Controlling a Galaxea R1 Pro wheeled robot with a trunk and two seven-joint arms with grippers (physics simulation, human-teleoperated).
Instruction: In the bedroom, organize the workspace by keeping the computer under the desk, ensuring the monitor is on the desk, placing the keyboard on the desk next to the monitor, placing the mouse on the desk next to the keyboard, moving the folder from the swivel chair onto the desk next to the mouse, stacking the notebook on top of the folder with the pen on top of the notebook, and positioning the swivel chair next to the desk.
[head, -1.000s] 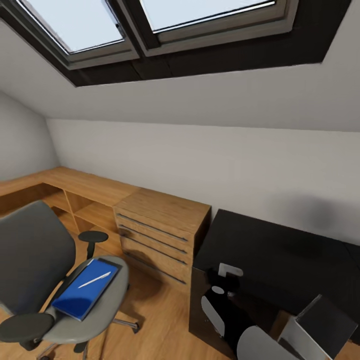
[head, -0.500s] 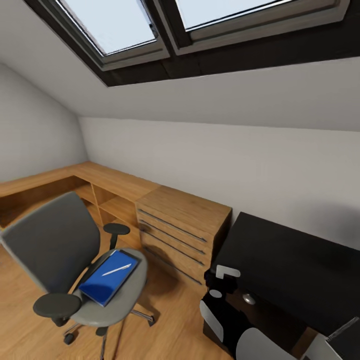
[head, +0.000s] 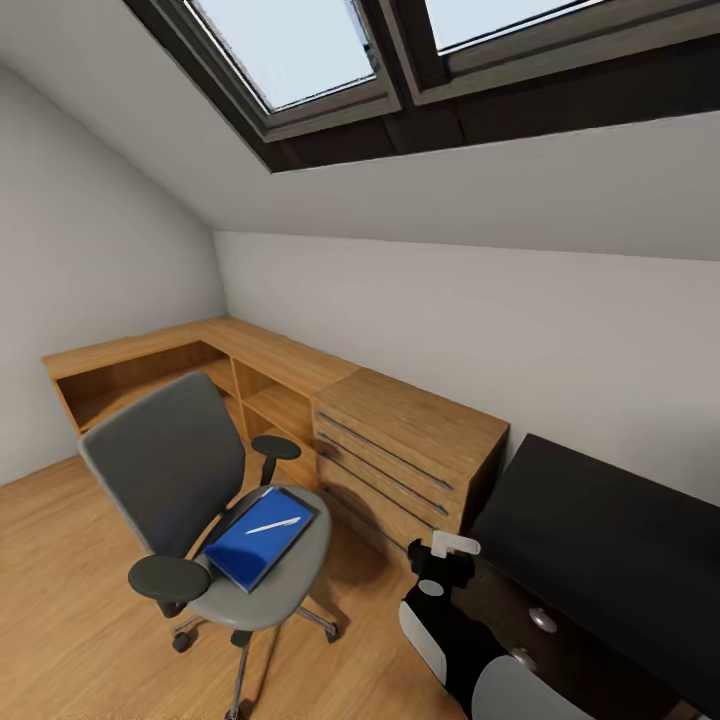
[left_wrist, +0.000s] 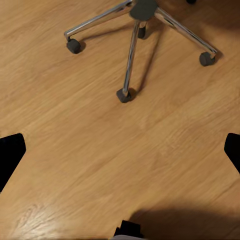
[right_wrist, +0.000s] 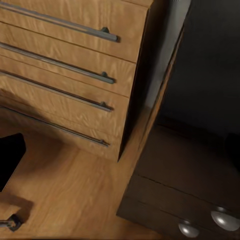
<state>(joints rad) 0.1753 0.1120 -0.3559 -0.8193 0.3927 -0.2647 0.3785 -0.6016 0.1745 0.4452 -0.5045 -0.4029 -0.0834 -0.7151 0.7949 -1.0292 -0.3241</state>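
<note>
Resting on the grey seat of the swivel chair (head: 190, 480), the blue folder (head: 258, 535) carries the white pen (head: 272, 525). The chair stands on the wooden floor (left_wrist: 100, 165) beside the light wooden drawer unit (head: 405, 455); the black surface (head: 610, 540) lies beyond. Both tools' fingertips sit wide apart at the wrist views' edges, holding nothing.

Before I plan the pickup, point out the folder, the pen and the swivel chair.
folder (head: 243, 553): head view, bare blue cover.
pen (head: 272, 525): head view, middle of the white barrel.
swivel chair (head: 170, 465): head view, grey backrest.
</note>
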